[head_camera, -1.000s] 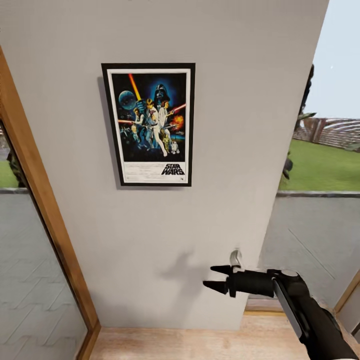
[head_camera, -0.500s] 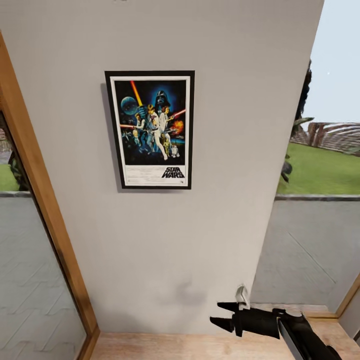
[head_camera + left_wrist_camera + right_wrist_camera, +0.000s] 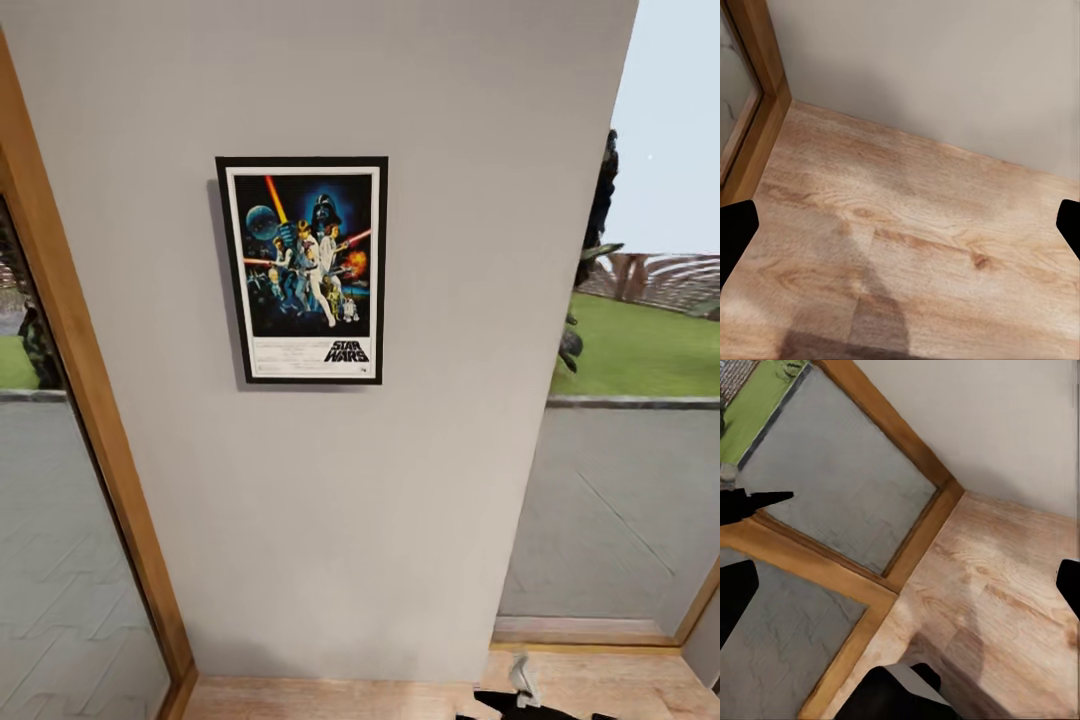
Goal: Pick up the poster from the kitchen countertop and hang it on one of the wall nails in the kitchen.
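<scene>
The poster (image 3: 302,270) hangs flat and upright on the light grey wall (image 3: 400,480), its black frame and white border fully showing. No nail head shows; the poster's top edge covers that spot. The kitchen countertop is out of view. A sliver of my right gripper (image 3: 520,703) shows at the bottom edge of the head view, far below the poster. In the right wrist view the right gripper (image 3: 900,589) is open over the wood floor, holding nothing. In the left wrist view, the left gripper (image 3: 900,229) is open too, with bare floor between its fingertips.
A wooden window frame (image 3: 90,420) borders the wall panel on the left. Glazing (image 3: 620,500) stands on the right, with a lawn outside. Pale wood plank floor (image 3: 907,247) meets the wall base. A dark part of my body (image 3: 896,694) sits low in the right wrist view.
My right gripper has dropped from beside the lower wall to the bottom edge of the head view. The poster stays on the wall; the view has shifted slightly.
</scene>
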### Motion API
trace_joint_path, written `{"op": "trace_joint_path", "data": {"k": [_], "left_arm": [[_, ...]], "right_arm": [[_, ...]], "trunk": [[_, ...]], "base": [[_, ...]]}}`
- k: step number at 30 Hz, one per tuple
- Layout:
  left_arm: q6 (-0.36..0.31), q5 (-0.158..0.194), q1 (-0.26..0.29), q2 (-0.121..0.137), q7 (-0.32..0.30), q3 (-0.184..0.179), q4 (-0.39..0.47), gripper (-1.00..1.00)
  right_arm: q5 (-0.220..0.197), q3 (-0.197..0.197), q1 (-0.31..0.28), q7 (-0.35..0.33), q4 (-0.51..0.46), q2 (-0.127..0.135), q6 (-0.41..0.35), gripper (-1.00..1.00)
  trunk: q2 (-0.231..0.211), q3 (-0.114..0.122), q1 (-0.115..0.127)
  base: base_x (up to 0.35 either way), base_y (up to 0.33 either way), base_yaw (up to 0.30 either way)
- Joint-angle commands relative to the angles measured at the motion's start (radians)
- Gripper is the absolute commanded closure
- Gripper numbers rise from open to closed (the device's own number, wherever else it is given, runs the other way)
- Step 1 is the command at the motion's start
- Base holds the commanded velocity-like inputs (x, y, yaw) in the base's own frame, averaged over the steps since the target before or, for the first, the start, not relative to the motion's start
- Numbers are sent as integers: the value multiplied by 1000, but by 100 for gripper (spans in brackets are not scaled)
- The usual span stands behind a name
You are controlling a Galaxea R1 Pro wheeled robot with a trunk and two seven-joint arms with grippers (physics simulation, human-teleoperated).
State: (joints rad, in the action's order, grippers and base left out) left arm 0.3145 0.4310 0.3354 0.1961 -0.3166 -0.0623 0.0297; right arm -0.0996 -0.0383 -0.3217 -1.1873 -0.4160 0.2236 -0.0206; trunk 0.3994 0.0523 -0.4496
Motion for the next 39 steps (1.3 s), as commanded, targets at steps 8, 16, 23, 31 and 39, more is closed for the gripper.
{"op": "trace_joint_path", "data": {"k": [8, 16, 23, 31, 39], "left_arm": [[3, 10, 0, 6, -4, -7, -1, -100], [3, 9, 0, 8, -4, -7, -1, -100], [3, 9, 0, 8, -4, -7, -1, -100], [1, 4, -1, 9, 73, -10, -4, -100], [0, 3, -46, 9, 185, -11, -6, -100]], "right_arm": [[-1, 2, 0, 146, 123, 3, 68, -100], [0, 6, 0, 267, 153, -3, 71, -100], [-1, 6, 0, 348, 167, -7, 70, -100], [-3, 6, 0, 847, 443, -12, 72, -100], [-2, 6, 48, 937, 465, -12, 73, -100]], "trunk": [[1, 2, 0], [1, 2, 0], [1, 1, 0], [1, 1, 0], [1, 1, 0]], "base": [[0, 0, 0], [0, 0, 0], [0, 0, 0], [0, 0, 0], [0, 0, 0]]}}
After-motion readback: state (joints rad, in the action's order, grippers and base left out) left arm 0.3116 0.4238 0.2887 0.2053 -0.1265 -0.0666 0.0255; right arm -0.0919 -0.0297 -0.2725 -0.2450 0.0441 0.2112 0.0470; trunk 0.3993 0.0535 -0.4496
